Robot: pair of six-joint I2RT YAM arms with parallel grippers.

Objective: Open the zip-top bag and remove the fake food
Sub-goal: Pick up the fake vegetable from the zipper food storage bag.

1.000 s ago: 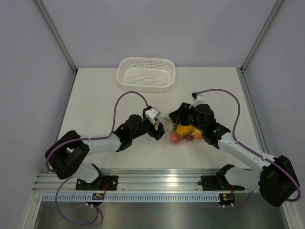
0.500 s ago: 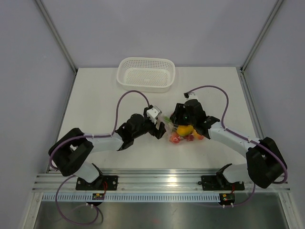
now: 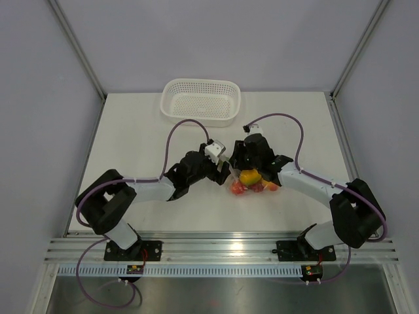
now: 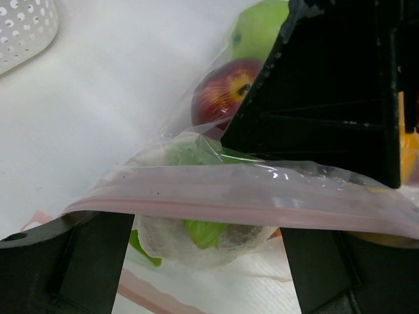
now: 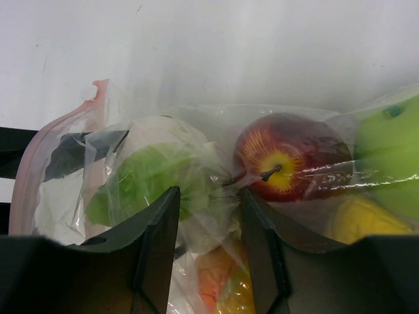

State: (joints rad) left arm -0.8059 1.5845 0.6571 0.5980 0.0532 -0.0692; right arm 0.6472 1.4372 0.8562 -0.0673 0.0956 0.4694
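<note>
The zip-top bag lies at mid-table, clear, with its pink zip strip facing my left gripper. The fake food inside shows through. There is a white cauliflower with green leaves, a dark red apple, a green apple, and yellow and orange pieces. My left gripper stands wide open at the bag's mouth, and the upper zip strip runs across in front of its fingers. My right gripper sits on top of the bag, jaws partly open, with crumpled film bulging between them.
A white perforated basket stands at the back of the table, and its corner shows in the left wrist view. The two grippers are close together over the bag. Cables loop above both arms.
My right gripper has come down over the bag's left part, and its jaws have narrowed a little. My left gripper has edged right to the bag's mouth.
</note>
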